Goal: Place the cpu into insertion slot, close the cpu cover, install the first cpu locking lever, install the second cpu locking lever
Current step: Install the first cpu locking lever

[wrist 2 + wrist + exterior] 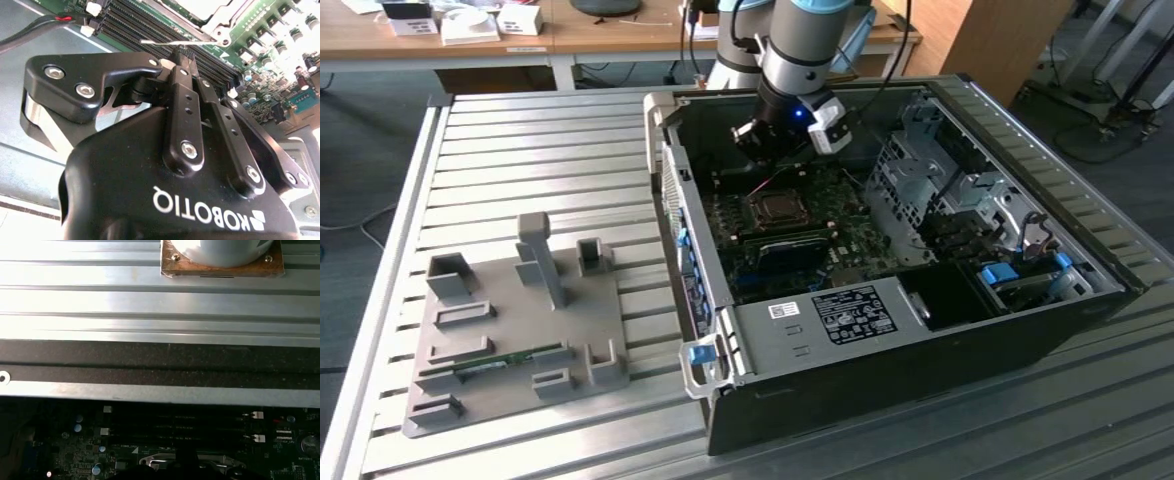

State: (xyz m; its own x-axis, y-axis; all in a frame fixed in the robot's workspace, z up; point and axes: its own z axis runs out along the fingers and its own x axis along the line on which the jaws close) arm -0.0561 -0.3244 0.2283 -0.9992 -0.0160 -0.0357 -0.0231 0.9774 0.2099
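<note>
**Arm** point(794, 45): reaches down from the far side into the open computer case point(1041, 330), over the far part of the circuit board point(854, 215).

**Gripper** point(183, 52): black, two fingers pressed together with no gap between the tips. In the second wrist view the tips sit right at a thin silver locking lever point(160, 43). I cannot tell whether the lever is pinched or only touched.

**Locking lever**: a slim rod lying across the fingertips, between the long black memory slots point(135, 25) and the socket.

**Insertion slot** point(777, 207): a small square socket with a silver rim. It is set in the green board near the middle of the case, just nearer than the gripper in the exterior view.

**Cpu cover** point(220, 26): a silver frame plate lying down over the slot, just beyond the lever.

**Cpu** point(197, 6): a pale face shows inside the cover's cut-out, so it is seated in the slot.

**Cable** point(45, 24): red and black, running to a white plug beside the memory slots.

**Table** point(547, 160): slatted metal; it carries the case on the exterior view's right.

**Fixture plate** point(507, 300): grey, with upright posts and holders. It lies on the table well apart from the case, on the exterior view's left.

**Memory stick** point(487, 364): green, lying in a holder at the plate's near end.

**Desk** point(587, 35): wooden, beyond the table's far edge, with small items on it.
</note>
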